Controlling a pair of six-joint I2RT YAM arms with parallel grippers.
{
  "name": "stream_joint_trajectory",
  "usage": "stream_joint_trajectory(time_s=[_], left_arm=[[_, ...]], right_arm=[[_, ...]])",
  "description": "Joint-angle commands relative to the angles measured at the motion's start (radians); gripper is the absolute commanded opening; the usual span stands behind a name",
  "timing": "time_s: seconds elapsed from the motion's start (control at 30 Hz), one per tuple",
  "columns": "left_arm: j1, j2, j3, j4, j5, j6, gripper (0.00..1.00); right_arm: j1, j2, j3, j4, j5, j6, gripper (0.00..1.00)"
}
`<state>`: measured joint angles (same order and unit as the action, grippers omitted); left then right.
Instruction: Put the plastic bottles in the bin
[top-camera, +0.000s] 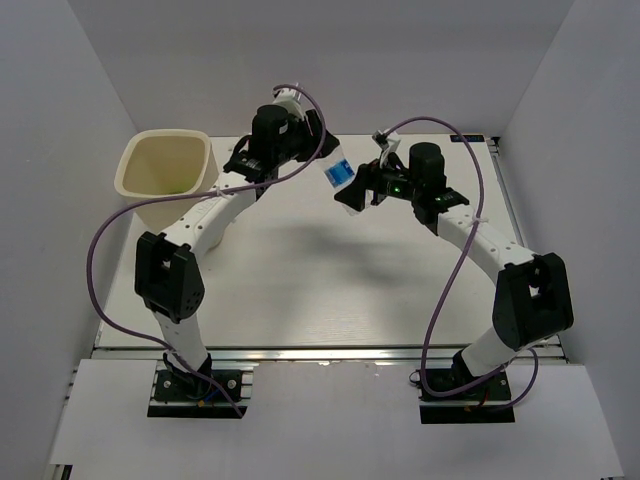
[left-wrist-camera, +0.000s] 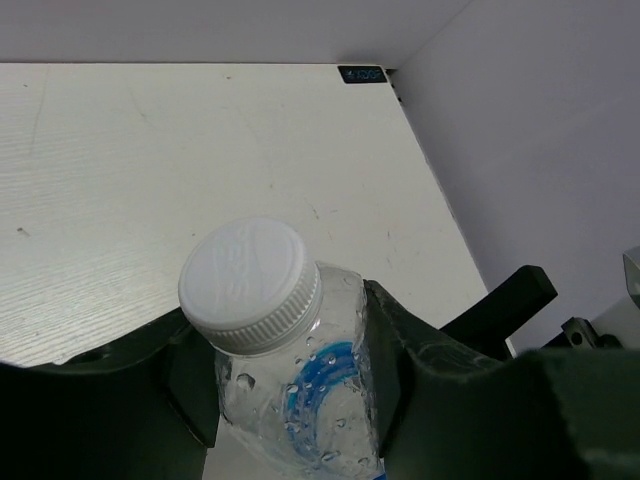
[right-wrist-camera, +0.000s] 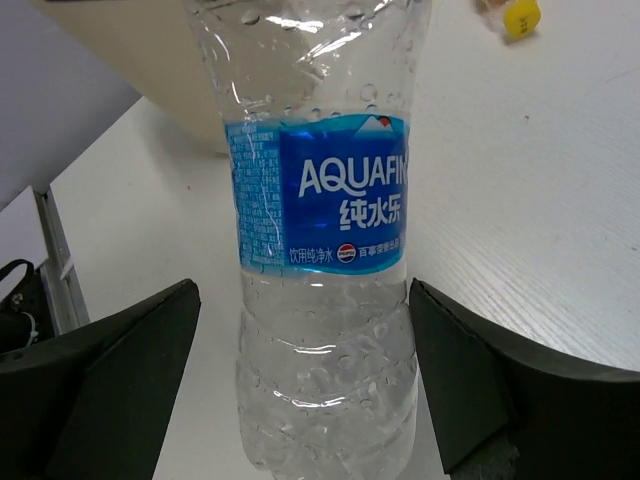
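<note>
1 fixed camera overlooks the whole table (top-camera: 300, 290); 2 wrist cameras closely face 1 bottle (right-wrist-camera: 320, 250) from opposite ends.

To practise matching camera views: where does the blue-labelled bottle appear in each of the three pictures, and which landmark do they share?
Top external: blue-labelled bottle in the upper middle, right of the bin.
Left wrist: bottom centre, white cap toward the camera, between the jaws.
Right wrist: centre, spanning the frame's height, label facing the camera.
Shared landmark: the white table, behind the bottle in both wrist views.
</note>
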<state>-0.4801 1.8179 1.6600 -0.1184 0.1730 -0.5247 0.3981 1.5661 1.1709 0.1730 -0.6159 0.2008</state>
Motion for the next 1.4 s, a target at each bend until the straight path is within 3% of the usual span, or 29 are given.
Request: stream_joint_trajectory(time_s=[0.0,0.17,0.33,0.5,0.6,0.73,0.8,0.83,0.9,1.23,1.33,1.37], left_arm=[[0.008,-0.012,0.122,-0.102,-0.113,0.049,0.03],[0.127,-0.012,0.285,-0.236,-0.125,0.057,0.00],[0.312,-0.126,0.320,-0.323,-0.283,0.039,0.00],[0.556,-0.262,0.241,-0.346,-0.394,0.002,0.01],[0.633,-0.334,0.172,-0.355,-0.536,0.002,0.05],[0.699,-0.361,0.144,-0.397,-0.576,-0.024,0.08],[0.706,-0.374,0.124,-0.395,-0.581,-0.021,0.31],[0.706,-0.377,0.104,-0.394,-0.576,-0.018,0.48],[0.706,-0.388,0.084,-0.377,-0.560,-0.021,0.98],[0.689,-0.450,0.053,-0.285,-0.463,-0.054,0.98],[0.611,-0.424,0.093,-0.273,-0.448,-0.025,0.98],[0.527,-0.408,0.131,-0.285,-0.478,-0.009,0.98]], right_arm=[[0.008,-0.041,0.035,0.023,-0.024,-0.032,0.89],[0.007,-0.098,-0.017,-0.015,-0.036,-0.057,0.89],[-0.001,-0.178,-0.103,-0.012,0.017,-0.070,0.89],[-0.008,-0.195,-0.131,-0.023,0.028,-0.078,0.89],[-0.013,-0.189,-0.135,-0.040,0.038,-0.084,0.89],[-0.016,-0.189,-0.151,-0.047,0.045,-0.090,0.89],[-0.018,-0.189,-0.146,-0.066,0.050,-0.101,0.89],[-0.019,-0.193,-0.149,-0.079,0.062,-0.104,0.89],[-0.021,-0.204,-0.161,-0.086,0.079,-0.106,0.89],[-0.025,-0.248,-0.217,-0.101,0.111,-0.127,0.89],[-0.027,-0.267,-0.226,-0.104,0.127,-0.133,0.89],[-0.027,-0.276,-0.228,-0.104,0.131,-0.135,0.89]])
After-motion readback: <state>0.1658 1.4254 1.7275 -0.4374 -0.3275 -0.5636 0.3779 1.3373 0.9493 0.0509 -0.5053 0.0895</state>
